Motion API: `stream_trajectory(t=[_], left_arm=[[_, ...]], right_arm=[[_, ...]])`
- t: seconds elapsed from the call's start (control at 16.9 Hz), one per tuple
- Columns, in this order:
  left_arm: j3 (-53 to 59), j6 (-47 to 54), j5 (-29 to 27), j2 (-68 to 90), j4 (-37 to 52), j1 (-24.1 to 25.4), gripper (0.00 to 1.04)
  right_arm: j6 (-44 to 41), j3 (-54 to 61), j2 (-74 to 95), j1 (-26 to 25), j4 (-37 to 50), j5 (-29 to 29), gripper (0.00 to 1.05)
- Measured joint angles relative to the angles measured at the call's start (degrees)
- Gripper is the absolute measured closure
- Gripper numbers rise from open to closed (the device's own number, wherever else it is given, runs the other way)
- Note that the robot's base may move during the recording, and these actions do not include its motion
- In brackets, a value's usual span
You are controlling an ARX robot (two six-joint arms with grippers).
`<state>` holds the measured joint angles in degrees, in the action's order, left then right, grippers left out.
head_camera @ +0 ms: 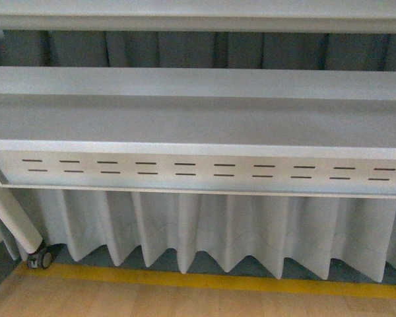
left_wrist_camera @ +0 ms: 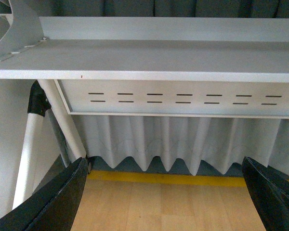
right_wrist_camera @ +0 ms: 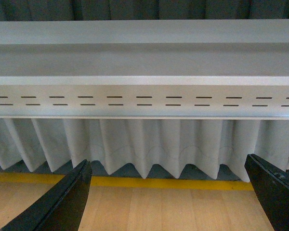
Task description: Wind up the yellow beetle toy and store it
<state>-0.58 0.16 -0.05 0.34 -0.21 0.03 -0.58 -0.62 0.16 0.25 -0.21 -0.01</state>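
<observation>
Ahead of me the bench (head_camera: 198,122) runs the full width of my front view, its pale grey top stepping up to a ledge at the back. Under its front edge hangs a panel (head_camera: 204,170) pierced by two rows of short dark slots. Below that, a white pleated curtain (head_camera: 204,224) drops almost to the floor (head_camera: 185,300). The floor is light wood, with a yellow stripe (head_camera: 204,281) along it just before the curtain's hem. At my left a slanting white leg (head_camera: 10,211) ends in a small dark caster (head_camera: 39,257).
</observation>
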Motion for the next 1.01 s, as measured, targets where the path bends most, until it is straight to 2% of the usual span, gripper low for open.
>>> stream_trajectory(t=[1.01], left_arm=[[0.0, 0.0, 0.0, 0.0, -0.2, 0.0, 0.07]], right_arm=[[0.0, 0.0, 0.0, 0.0, -0.2, 0.0, 0.07]])
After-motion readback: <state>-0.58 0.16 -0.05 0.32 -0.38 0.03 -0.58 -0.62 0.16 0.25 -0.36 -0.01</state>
